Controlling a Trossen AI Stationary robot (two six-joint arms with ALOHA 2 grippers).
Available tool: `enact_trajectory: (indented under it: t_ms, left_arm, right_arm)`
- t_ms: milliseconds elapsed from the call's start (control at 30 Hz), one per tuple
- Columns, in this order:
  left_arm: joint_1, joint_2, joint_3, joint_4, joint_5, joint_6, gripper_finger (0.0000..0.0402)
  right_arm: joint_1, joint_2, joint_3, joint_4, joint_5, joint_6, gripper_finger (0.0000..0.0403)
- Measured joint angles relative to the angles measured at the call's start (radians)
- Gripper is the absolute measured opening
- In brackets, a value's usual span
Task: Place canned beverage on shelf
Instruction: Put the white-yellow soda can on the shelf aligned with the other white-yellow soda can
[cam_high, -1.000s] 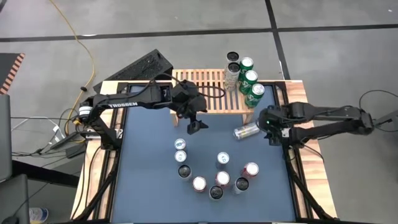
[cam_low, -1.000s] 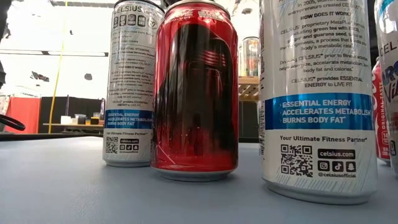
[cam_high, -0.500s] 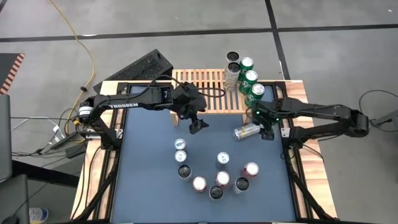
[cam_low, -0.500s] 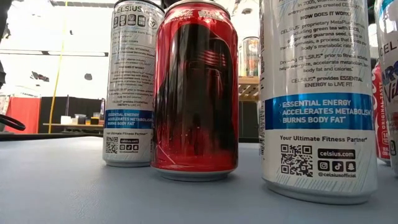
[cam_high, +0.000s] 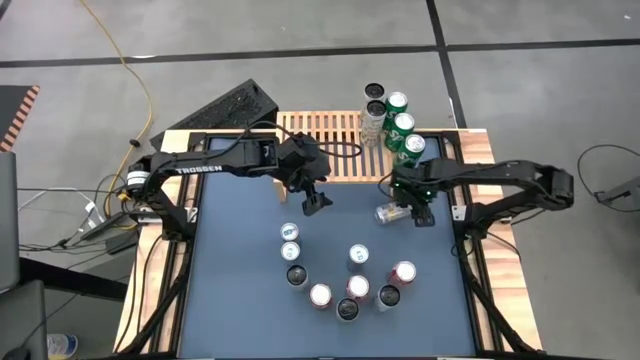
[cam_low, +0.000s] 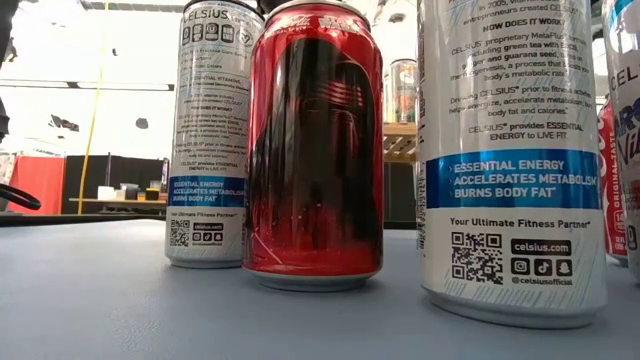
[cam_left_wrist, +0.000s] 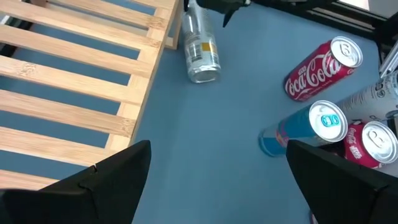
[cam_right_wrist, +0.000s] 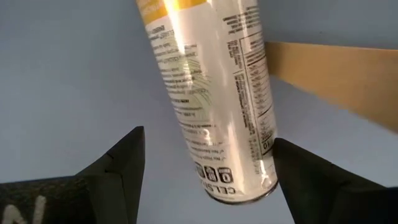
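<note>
Shelf: the light-wood slatted shelf (cam_high: 335, 148) stands at the table's far edge; five upright cans (cam_high: 398, 125) are grouped at its right end.
Fallen can: a silver can (cam_high: 392, 211) lies on its side on the blue table top (cam_high: 230, 290), just in front of the shelf's right end.
Right gripper: the right gripper (cam_high: 412, 200) sits over the fallen can, jaws spread wide — the right wrist view shows the can (cam_right_wrist: 208, 93) lying between the two fingers (cam_right_wrist: 112, 165), not clasped.
Left gripper: the left gripper (cam_high: 315, 196) hovers near the shelf's front edge, jaws fully apart and empty.
Standing cans: nine upright cans (cam_high: 350, 285) cluster on the near part of the table.
View differences: the left wrist view shows the fallen can's bottom (cam_left_wrist: 199, 43) and a red cola can (cam_left_wrist: 320, 68); the low view shows only can labels close up.
Change: a second earlier the right gripper was at the right end of the fallen can — it has since moved down and slightly left; the left arm has stayed put.
</note>
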Motion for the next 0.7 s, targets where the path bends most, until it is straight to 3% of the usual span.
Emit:
enact_trajectory:
  t_ms: [233,333,433,600,700]
  left_arm:
    - [-0.003,0.0,0.0,-0.01,0.0,0.0,0.0361]
    - [-0.004,0.0,0.0,-0.024,0.001,0.001,0.0361]
    - [-0.004,0.0,0.0,-0.032,0.003,0.001,0.0361]
    - [-0.004,0.0,0.0,-0.048,0.003,0.0,0.0361]
    - [-0.004,0.0,0.0,-0.057,0.006,-0.006,0.0361]
  right_arm:
    - [0.012,0.05,-0.078,0.107,-0.016,0.041,0.0286]
    - [0.051,0.073,-0.091,0.115,0.033,0.054,0.0278]
    - [0.089,0.086,-0.092,0.119,0.066,0.069,0.0249]
    - [0.141,0.086,-0.089,0.113,0.078,0.084,0.0162]
    - [0.161,0.088,-0.07,0.089,0.07,0.09,0.0159]
